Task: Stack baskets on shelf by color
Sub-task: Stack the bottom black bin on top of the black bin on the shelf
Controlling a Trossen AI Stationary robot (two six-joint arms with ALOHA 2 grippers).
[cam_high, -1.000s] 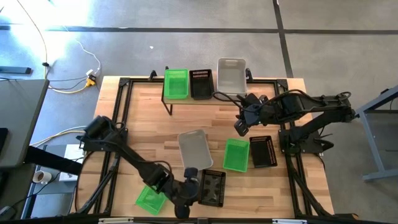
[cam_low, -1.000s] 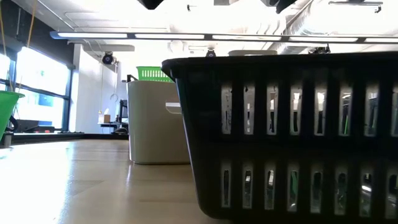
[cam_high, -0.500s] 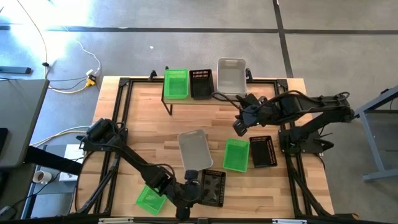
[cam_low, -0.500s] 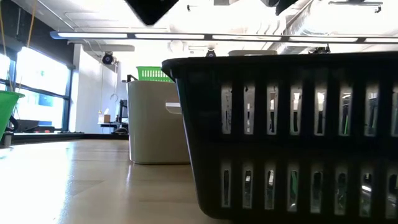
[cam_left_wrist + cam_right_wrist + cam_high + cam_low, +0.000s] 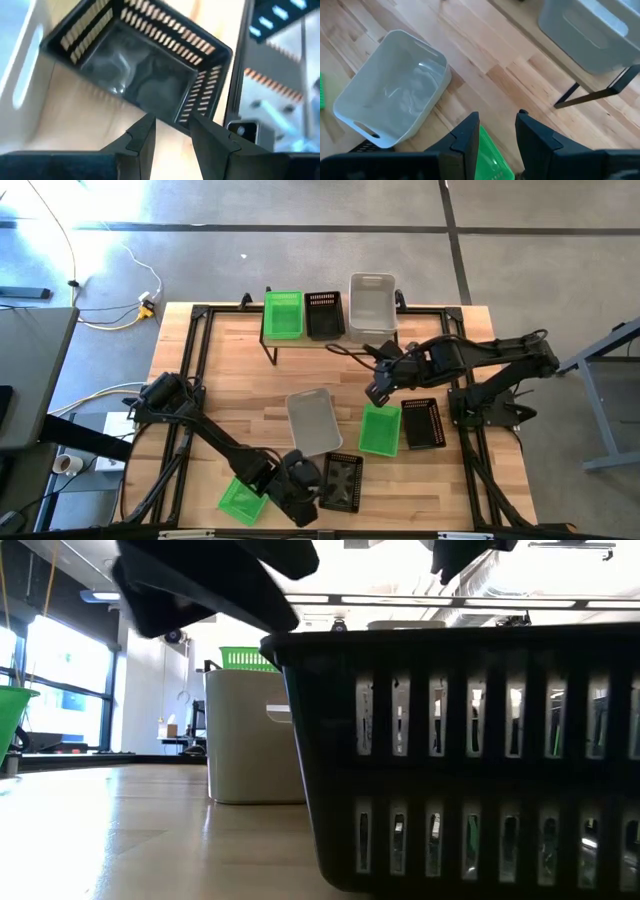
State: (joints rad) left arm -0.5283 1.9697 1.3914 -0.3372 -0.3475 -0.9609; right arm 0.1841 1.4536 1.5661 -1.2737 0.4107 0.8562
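On the shelf (image 5: 312,340) at the table's far edge stand a green basket (image 5: 283,314), a black basket (image 5: 323,314) and a grey basket (image 5: 372,304). A grey basket (image 5: 312,421), a green basket (image 5: 380,429) and a black basket (image 5: 423,423) rest on the tabletop. Near the front edge are a black basket (image 5: 342,482) and a green basket (image 5: 241,500). My left gripper (image 5: 172,135) is open just above the front black basket's (image 5: 145,65) left wall. My right gripper (image 5: 497,132) hangs open above the green basket (image 5: 492,162).
The black shelf leg (image 5: 592,92) and the shelved grey basket (image 5: 590,22) lie beyond my right gripper. The loose grey basket (image 5: 395,105) lies beside the green one. Black frame rails (image 5: 195,370) run around the tabletop. Bare wood lies between the shelf and the loose baskets.
My left gripper has sunk toward the front black basket and rolled about its own axis; its arm now shows large in the low view. My right gripper has moved down and toward the table's left, over the green basket. No basket has moved.
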